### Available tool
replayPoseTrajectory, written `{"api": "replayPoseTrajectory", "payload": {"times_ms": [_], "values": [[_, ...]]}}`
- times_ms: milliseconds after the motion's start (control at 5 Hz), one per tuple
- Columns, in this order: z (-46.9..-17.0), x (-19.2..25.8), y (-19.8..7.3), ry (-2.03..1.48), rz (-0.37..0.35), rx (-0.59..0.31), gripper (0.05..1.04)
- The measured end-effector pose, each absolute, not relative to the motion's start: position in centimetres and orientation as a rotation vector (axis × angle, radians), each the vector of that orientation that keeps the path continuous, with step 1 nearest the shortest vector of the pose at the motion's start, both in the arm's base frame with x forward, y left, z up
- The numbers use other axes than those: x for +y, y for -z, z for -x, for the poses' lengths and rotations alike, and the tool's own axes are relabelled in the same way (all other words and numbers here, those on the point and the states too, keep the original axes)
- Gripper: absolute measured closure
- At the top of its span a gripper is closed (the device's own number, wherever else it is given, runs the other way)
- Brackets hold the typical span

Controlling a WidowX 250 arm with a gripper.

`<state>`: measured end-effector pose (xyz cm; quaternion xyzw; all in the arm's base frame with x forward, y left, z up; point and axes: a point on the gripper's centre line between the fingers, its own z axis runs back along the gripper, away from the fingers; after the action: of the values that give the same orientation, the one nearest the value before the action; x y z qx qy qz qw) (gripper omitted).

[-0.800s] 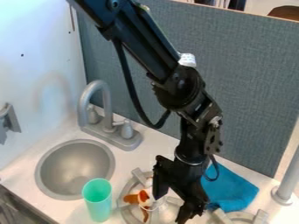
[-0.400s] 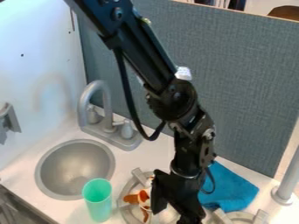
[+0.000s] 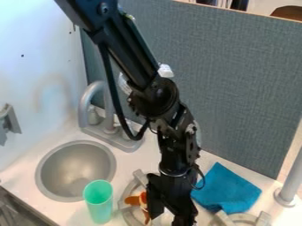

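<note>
The gripper point(image 3: 170, 216) hangs at the bottom centre of the frame, its fingers spread with a gap between them. Just left of it, an orange and white toy point(image 3: 134, 201) lies on a grey burner point(image 3: 124, 194), partly hidden behind the gripper. One orange end points left and a narrow orange-brown part points down the frame; its long axis I cannot tell. A green cup point(image 3: 99, 203) stands left of the burner, near the sink point(image 3: 73, 172). A blue cloth point(image 3: 227, 190) lies at lower right, beside another burner point(image 3: 243, 217).
</note>
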<state>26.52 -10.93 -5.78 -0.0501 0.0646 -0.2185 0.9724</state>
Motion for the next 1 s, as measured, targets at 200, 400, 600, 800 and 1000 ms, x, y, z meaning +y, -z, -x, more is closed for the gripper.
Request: {"api": "replayPoseTrajectory", "payload": {"times_ms": [200, 400, 600, 800, 1000], "values": [[-26.2, -10.9, 7.9, 0.457, 0.096, 0.185, 0.083], [-26.4, -11.8, 8.1, 0.481, 0.074, 0.193, 0.083], [-25.8, -13.0, 8.2, 0.508, 0.052, 0.198, 0.083], [-25.7, -13.0, 8.3, 0.49, 0.05, 0.194, 0.083], [-25.3, -12.9, 9.5, 0.47, 0.021, 0.251, 0.083]]}}
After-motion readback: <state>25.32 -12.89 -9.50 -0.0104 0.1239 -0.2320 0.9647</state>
